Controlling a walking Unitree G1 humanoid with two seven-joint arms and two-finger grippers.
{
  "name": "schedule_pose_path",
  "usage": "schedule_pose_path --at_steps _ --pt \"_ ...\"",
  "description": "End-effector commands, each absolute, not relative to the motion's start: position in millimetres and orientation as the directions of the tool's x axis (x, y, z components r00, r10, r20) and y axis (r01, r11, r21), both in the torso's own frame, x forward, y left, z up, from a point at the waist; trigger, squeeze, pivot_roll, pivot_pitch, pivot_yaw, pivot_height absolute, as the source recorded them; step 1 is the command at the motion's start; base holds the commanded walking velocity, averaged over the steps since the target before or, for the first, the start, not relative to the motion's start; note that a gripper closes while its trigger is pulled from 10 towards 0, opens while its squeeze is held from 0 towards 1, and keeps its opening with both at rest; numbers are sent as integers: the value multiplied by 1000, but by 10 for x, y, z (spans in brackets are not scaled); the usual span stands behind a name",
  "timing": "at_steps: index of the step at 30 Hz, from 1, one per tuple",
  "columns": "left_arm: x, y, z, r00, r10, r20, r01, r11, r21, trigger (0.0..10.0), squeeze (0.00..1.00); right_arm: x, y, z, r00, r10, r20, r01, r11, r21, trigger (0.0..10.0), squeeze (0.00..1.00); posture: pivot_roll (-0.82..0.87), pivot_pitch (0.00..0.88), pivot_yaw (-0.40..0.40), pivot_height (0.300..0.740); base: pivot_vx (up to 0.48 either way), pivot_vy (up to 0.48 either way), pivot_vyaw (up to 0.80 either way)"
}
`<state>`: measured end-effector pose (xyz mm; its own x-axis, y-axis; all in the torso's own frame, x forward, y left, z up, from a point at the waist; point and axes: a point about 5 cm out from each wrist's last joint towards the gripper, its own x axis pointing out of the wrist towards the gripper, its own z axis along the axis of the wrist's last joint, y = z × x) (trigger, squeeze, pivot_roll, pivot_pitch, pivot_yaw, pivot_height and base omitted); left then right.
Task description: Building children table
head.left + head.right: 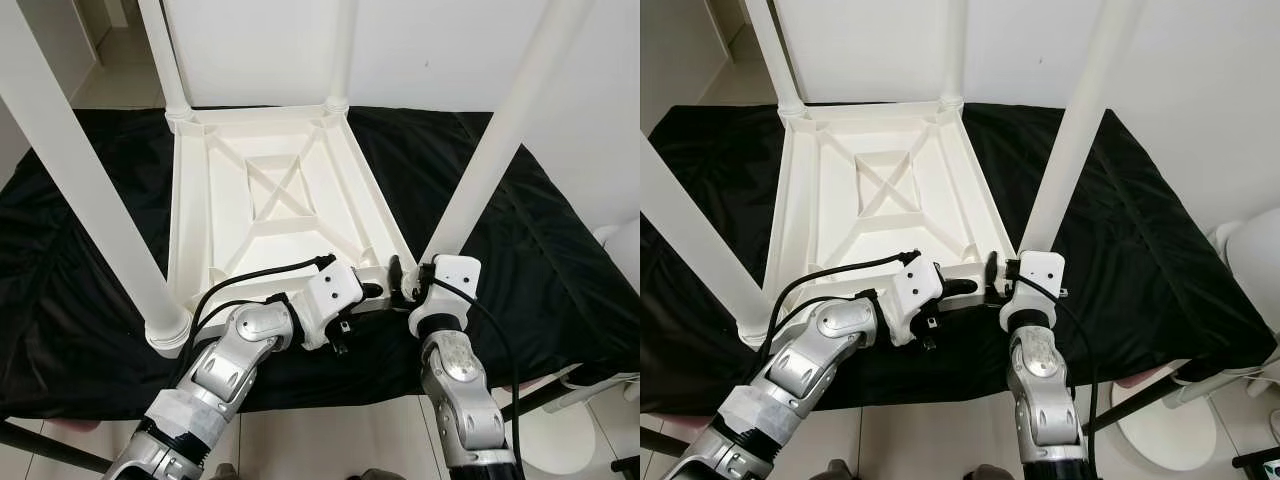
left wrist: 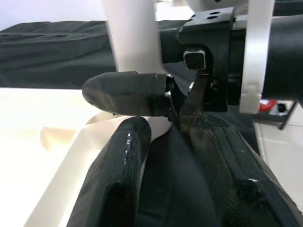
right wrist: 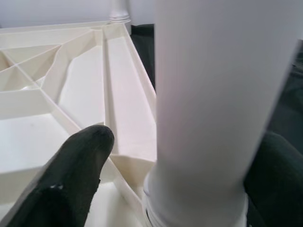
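Observation:
A white children's table (image 1: 270,200) lies upside down on a black cloth, with its legs pointing up. Both grippers meet at its near right corner, at the foot of the near right leg (image 1: 490,160). My right gripper (image 3: 189,142) is open, with one black finger (image 3: 75,179) over the ribbed underside and the other beyond the leg, so the leg stands between them. My left gripper (image 2: 170,137) is open too, reaching in from the left along the table's near rim. Its fingers (image 2: 118,184) straddle the rim and cloth, just short of the right gripper's finger (image 2: 123,92).
The near left leg (image 1: 90,190) rises steeply past my left arm. Two far legs (image 1: 165,60) stand against the white wall. The black cloth (image 1: 560,260) drapes to the edges of the support. A round white object (image 1: 560,435) sits on the tiled floor at lower right.

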<state>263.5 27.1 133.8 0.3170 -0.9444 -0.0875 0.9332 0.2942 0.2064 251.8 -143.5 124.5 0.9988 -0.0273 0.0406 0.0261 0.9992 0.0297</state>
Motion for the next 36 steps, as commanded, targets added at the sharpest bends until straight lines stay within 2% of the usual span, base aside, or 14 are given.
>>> schedule_pose_path --at_steps 1,2,6,8,11,16,24,25,26,27,36 --pt "2619 260 1327 313 -945 -97 934 288 209 10000 0 2467 -1513 1267 999 13 50 -14 999 36 10000 1000 -8 0 -29 740 0 0 0" --pt "2621 260 1329 314 -944 -97 934 289 210 10000 0 2453 -1536 1271 997 49 52 -51 998 26 10000 0 -7 0 -30 740 0 0 0" --pt "2624 259 1331 316 -944 -96 933 291 210 10000 0 2440 -1585 1277 994 92 51 -93 996 11 10000 0 -9 0 -30 740 0 0 0" --pt "2627 261 1332 317 -944 -96 933 292 209 10000 0 2453 -1680 1296 985 166 49 -164 985 -45 10000 0 -11 0 -28 740 0 0 0" --pt "2627 257 1331 316 -944 -96 933 292 209 10000 0 2472 -1738 1307 979 198 46 -194 978 -74 10000 0 -13 0 -26 740 0 0 0" --pt "2652 243 1347 316 -944 -92 933 292 212 10000 0 2618 -1893 1338 921 390 -6 -384 906 -180 10000 0 -19 0 -18 740 0 0 0" --pt "2668 236 1358 319 -944 -89 931 295 214 10000 0 2730 -1916 1337 892 450 -40 -448 870 -206 10000 0 -9 0 -18 740 0 0 0" --pt "2680 235 1376 324 -942 -83 929 301 217 10000 0 2816 -1873 1294 859 505 -80 -510 836 -199 1020 0 2 0 -21 740 0 0 0" --pt "2680 235 1376 324 -942 -83 929 301 217 10000 0 2816 -1873 1294 859 505 -80 -510 836 -199 1020 0 2 0 -21 740 0 0 0" --pt "2684 236 1381 330 -941 -81 927 306 220 10000 0 2841 -1850 1262 836 538 -106 -548 812 -200 0 0 6 0 -24 740 0 0 0" --pt "2685 239 1388 341 -937 -75 922 318 219 10000 0 2857 -1877 1206 797 588 -141 -604 774 -188 0 0 10 0 -32 740 0 0 0"
